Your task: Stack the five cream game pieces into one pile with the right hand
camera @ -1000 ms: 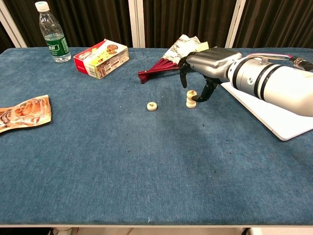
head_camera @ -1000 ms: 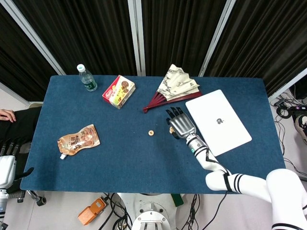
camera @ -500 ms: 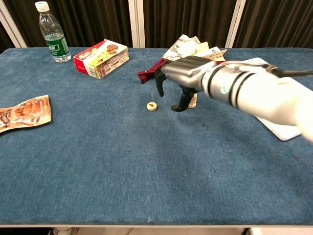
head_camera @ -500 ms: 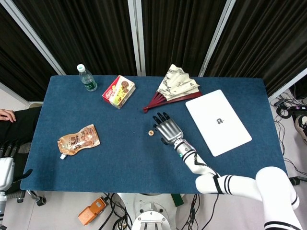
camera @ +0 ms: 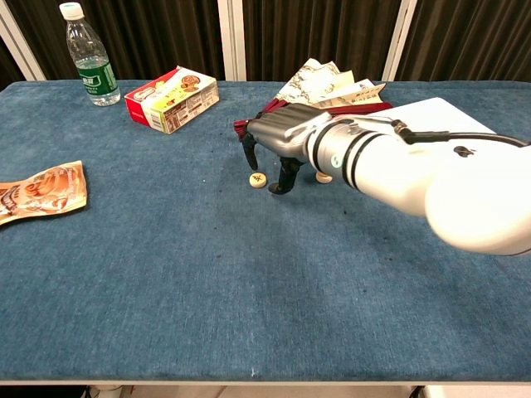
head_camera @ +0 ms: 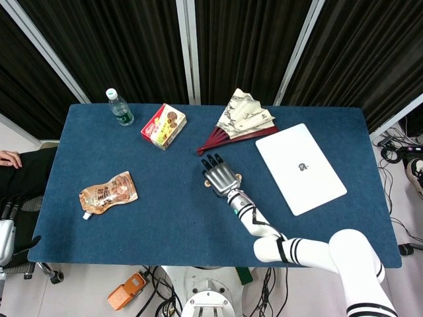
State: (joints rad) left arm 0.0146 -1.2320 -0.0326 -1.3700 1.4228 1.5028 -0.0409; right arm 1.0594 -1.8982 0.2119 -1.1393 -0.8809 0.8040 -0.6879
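Note:
A single cream game piece (camera: 259, 179) lies flat on the blue table (camera: 166, 282). My right hand (camera: 278, 145) hovers just over it, fingers spread and pointing down. One fingertip is to the piece's left and the thumb is to its right, with nothing held. A short stack of cream pieces (camera: 323, 177) stands just right of the hand, partly hidden by the forearm. In the head view the single piece shows at the right hand's left edge, and the stack (head_camera: 237, 177) peeks out on the other side. Only a sliver of my left hand (head_camera: 5, 231) shows at the left edge.
Behind the hand lies a folding fan (camera: 319, 83), with a white laptop (head_camera: 301, 168) to the right. A snack box (camera: 172, 99) and water bottle (camera: 88, 56) stand at the back left. An orange pouch (camera: 37, 192) lies at the left edge.
My right hand has swung left from the stack and now sits over the single piece. The stack stays where it stood.

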